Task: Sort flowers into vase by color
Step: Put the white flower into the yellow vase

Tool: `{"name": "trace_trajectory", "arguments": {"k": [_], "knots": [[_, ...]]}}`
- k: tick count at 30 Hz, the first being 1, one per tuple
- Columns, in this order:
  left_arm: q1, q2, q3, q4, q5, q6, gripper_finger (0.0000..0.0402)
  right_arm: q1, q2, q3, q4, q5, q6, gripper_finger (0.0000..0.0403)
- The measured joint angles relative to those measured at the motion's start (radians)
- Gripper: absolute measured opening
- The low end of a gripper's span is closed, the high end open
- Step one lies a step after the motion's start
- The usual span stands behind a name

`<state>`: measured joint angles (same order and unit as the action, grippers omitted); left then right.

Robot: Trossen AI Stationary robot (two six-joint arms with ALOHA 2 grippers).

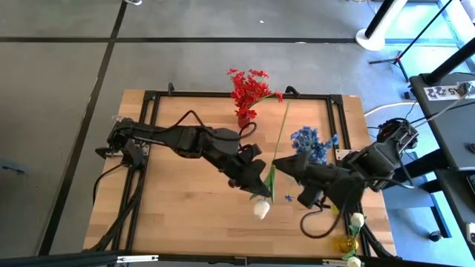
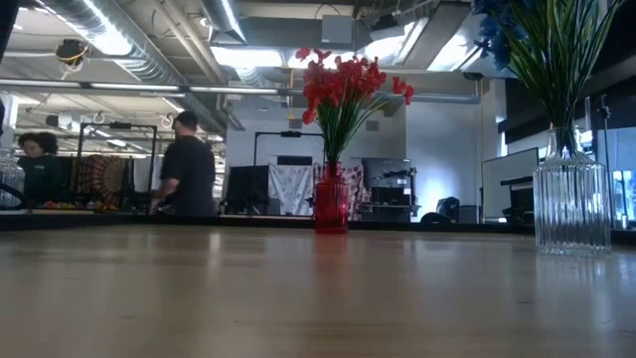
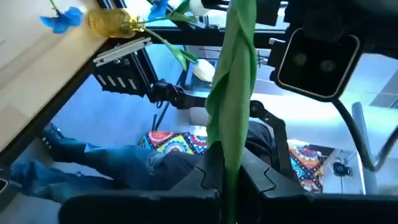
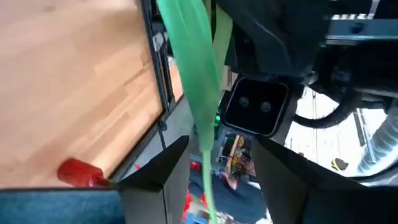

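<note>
White-blossomed flower (image 1: 261, 208) is hanging over the middle of the wooden worktop (image 1: 178, 215), blossom toward the near edge, long green stem slanting up toward the far side. Left pincer (image 1: 260, 183) and right pincer (image 1: 286, 165) are meeting at this stem from either side, close together above the worktop centre. Left wrist view: the broad green leaf (image 3: 231, 93) is running straight down into the left pincer, dark fingers (image 3: 205, 177) clamped on it. Right wrist view: the same leaf (image 4: 193, 56) is passing between the right fingers (image 4: 165, 165), which are standing apart with a clear gap on both sides.

Red vase (image 1: 243, 117) with red flowers (image 1: 249, 85) is standing at the far edge, centre. Clear ribbed vase (image 2: 571, 204) with blue flowers (image 1: 312, 142) is sitting right of centre. Yellow vase (image 1: 346, 243) with white flowers (image 1: 358, 219) is sitting at the near right corner. One blue blossom (image 1: 288, 197) is hanging on its stem above the worktop near the right arm.

Low view: two people are standing in the room beyond.
</note>
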<state>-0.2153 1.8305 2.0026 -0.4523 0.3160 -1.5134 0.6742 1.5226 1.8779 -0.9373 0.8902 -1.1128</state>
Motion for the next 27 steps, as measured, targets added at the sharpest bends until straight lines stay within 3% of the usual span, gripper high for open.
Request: {"name": "trace_trajectory", "arguments": {"k": [8,16,23,27], "knots": [[-0.004,0.000,0.000,0.000,-0.012,0.000,0.0010,-0.034,0.045,0.001,0.029,-0.017,-0.024,0.0156],[-0.009,0.000,0.000,0.006,-0.061,0.114,0.0026,-0.013,0.067,0.001,0.076,-0.002,-0.025,0.0015],[-0.005,-0.026,0.000,0.022,-0.097,0.301,0.0099,0.003,0.055,0.001,0.108,-0.001,-0.018,0.0009],[-0.012,-0.083,0.000,0.013,-0.081,0.472,0.0122,0.016,0.005,0.000,0.134,0.001,0.013,0.0010]]}}
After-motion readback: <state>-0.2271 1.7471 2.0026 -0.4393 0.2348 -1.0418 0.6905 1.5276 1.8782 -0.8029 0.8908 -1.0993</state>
